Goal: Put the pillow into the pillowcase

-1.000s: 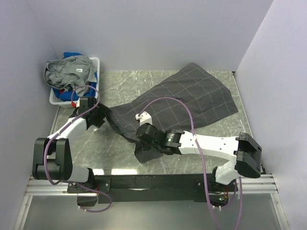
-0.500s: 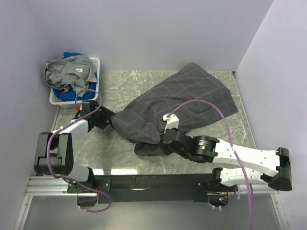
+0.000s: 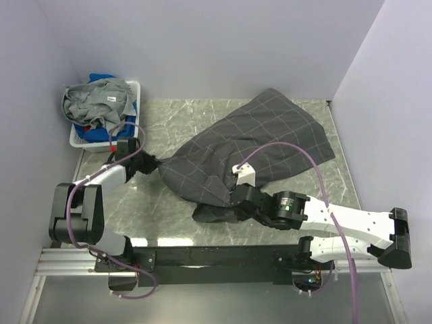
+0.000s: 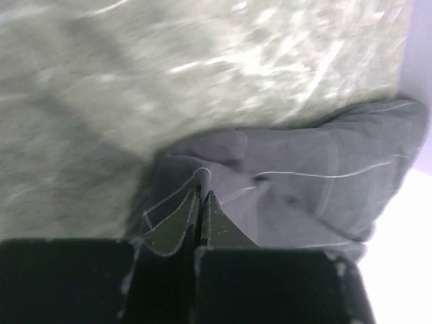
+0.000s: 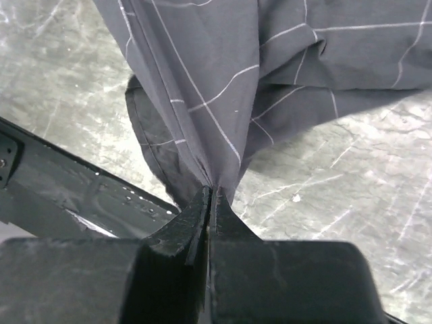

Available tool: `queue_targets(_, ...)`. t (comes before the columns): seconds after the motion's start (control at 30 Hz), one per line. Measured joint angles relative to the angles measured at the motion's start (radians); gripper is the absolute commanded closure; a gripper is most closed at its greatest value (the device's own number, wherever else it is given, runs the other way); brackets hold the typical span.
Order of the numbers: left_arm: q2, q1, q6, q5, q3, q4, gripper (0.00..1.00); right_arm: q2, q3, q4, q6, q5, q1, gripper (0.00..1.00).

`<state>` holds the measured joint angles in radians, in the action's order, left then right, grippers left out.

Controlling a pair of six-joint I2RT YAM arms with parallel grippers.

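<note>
Close to the near edge of the surface, the right hand is clamping a gathered fold of the pillowcase between closed fingers. A loose lobe of fabric is lying just beside it. Farther in, toward the left edge, the left hand is pinching the pillowcase's left corner, with its fingers pressed together on the cloth. Beyond both hands the fabric is spreading toward the far right corner.

The pillow is not showing in any view, and whether it is lying inside the sleeve cannot be told.

Judging by its folds, the pillowcase is behaving as light, limp, non-fragile cloth. It is likely to slip out of a shallow pinch, so a deep hold on the hem at the opening is advisable.

At the far left corner a basket is holding clothes. A small white tag on the grey garment is too small to read. No writing is showing on the pillowcase.
</note>
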<state>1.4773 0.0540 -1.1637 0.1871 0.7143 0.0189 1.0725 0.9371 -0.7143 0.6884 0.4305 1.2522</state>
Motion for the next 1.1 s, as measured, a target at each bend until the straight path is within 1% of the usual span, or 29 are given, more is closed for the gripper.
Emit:
queue_targets(0.07, 0.01, -0.001, 0.005, 0.0, 0.062, 0.045, 0.99, 0.0, 0.026, -0.041, -0.005, 0.0, 0.0, 1.0)
queue_targets(0.13, 0.027, -0.002, 0.022, 0.004, 0.163, 0.109, 0.99, -0.001, 0.084, -0.08, -0.009, -0.006, 0.0, 1.0)
queue_targets(0.23, 0.067, -0.002, 0.05, 0.013, 0.361, 0.219, 0.99, 0.001, 0.196, -0.104, -0.013, -0.016, 0.002, 1.0)
queue_targets(0.33, 0.101, -0.003, 0.082, 0.029, 0.534, 0.298, 0.99, 0.019, 0.287, -0.075, -0.002, -0.031, 0.036, 1.0)
queue_targets(0.4, 0.109, -0.009, 0.104, 0.029, 0.603, 0.34, 0.99, 0.063, 0.291, -0.012, 0.013, -0.039, 0.091, 1.0)
queue_targets(0.47, 0.113, -0.02, 0.123, 0.027, 0.623, 0.373, 0.99, 0.152, 0.285, 0.063, 0.033, -0.042, 0.167, 1.0)
queue_targets(0.53, 0.125, -0.039, 0.142, 0.013, 0.622, 0.423, 0.99, 0.287, 0.287, 0.147, 0.044, -0.046, 0.23, 1.0)
queue_targets(0.57, 0.138, -0.05, 0.154, -0.002, 0.615, 0.445, 0.99, 0.379, 0.288, 0.211, 0.044, -0.042, 0.257, 1.0)
queue_targets(0.67, 0.181, -0.087, 0.182, -0.066, 0.578, 0.509, 0.99, 0.597, 0.29, 0.35, 0.039, -0.065, 0.289, 1.0)
queue_targets(0.77, 0.235, -0.12, 0.202, -0.128, 0.559, 0.554, 0.99, 0.743, 0.316, 0.406, 0.021, -0.09, 0.296, 1.0)
queue_targets(0.8, 0.25, -0.129, 0.209, -0.146, 0.559, 0.569, 0.99, 0.765, 0.319, 0.418, 0.017, -0.092, 0.297, 1.0)
queue_targets(0.87, 0.263, -0.138, 0.221, -0.175, 0.559, 0.59, 0.99, 0.756, 0.291, 0.45, 0.016, -0.097, 0.3, 1.0)
queue_targets(0.97, 0.263, -0.138, 0.236, -0.193, 0.562, 0.62, 0.99, 0.666, 0.174, 0.535, 0.014, -0.118, 0.303, 1.0)
queue_targets(1.0, 0.266, -0.138, 0.239, -0.193, 0.565, 0.635, 0.99, 0.651, 0.161, 0.542, 0.011, -0.124, 0.303, 1.0)
queue_targets(1.07, 0.278, -0.139, 0.243, -0.193, 0.591, 0.668, 0.99, 0.644, 0.167, 0.551, -0.001, -0.121, 0.318, 1.0)
queue_targets(1.1, 0.287, -0.139, 0.248, -0.193, 0.613, 0.69, 0.99, 0.651, 0.192, 0.531, -0.011, -0.093, 0.334, 1.0)
